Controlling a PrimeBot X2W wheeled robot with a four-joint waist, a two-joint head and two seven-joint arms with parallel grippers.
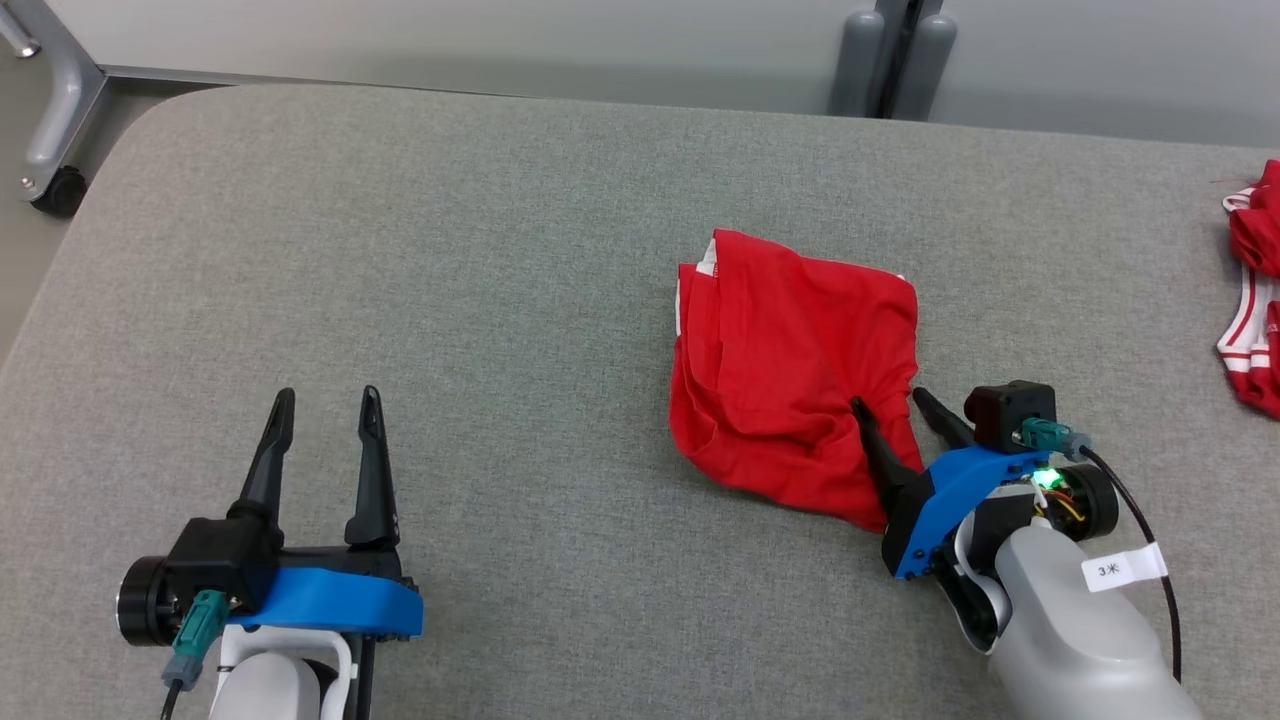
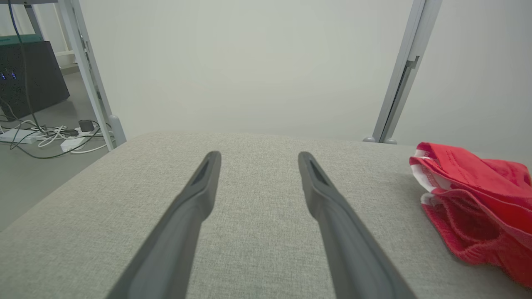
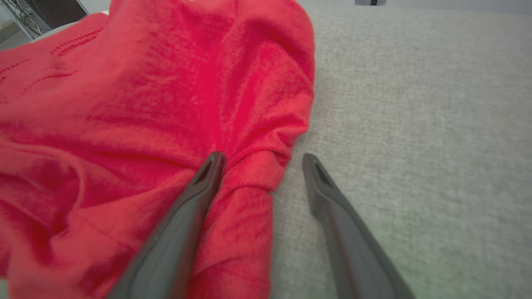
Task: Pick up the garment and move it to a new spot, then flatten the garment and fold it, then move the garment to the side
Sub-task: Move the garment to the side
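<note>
We see the left end effector [image 1: 328, 392] at the lower left, released, its fingers spread wide above bare counter [image 1: 500, 250]; right of centre lies the garment [image 1: 790, 370], red with white trim, folded into a compact, roughly square packet on the counter, well apart from that end effector; at the garment's near right corner sits the right end effector [image 1: 888, 398], also released, jaws wide; one finger rests on the red fabric, a bunched fold lies between the two fingers, and the other finger stands over grey counter just beside the hem; at the far right edge lies another red-and-white cloth [image 1: 1255, 290].
</note>
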